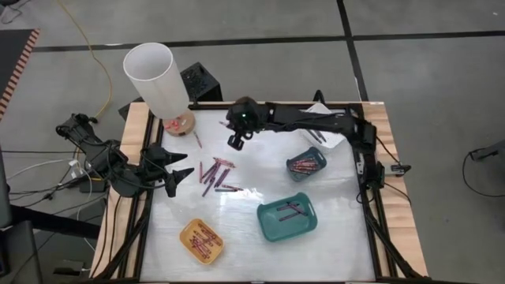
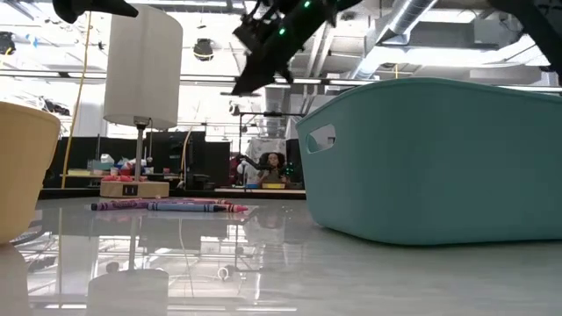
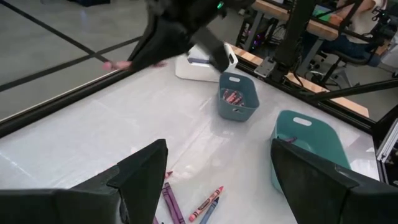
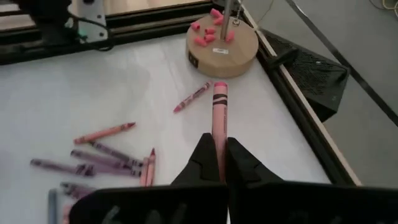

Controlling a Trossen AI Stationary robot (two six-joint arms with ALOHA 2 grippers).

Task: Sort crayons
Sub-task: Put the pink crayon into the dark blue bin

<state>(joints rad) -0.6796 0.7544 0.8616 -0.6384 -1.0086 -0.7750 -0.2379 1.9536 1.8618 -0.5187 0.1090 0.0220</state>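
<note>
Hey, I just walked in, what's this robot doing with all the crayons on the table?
It is sorting crayons into trays. The right gripper is shut on a pink crayon, held above the table near the lamp base. The left gripper is open, waiting beside the loose pile of crayons mid-table. Some crayons already lie in the yellow tray, the large teal tray and the small teal tray.

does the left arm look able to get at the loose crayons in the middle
Probably yes: the left gripper is open beside the crayon pile, nothing between; the right gripper, shut on a pink crayon, hangs behind it.
</note>
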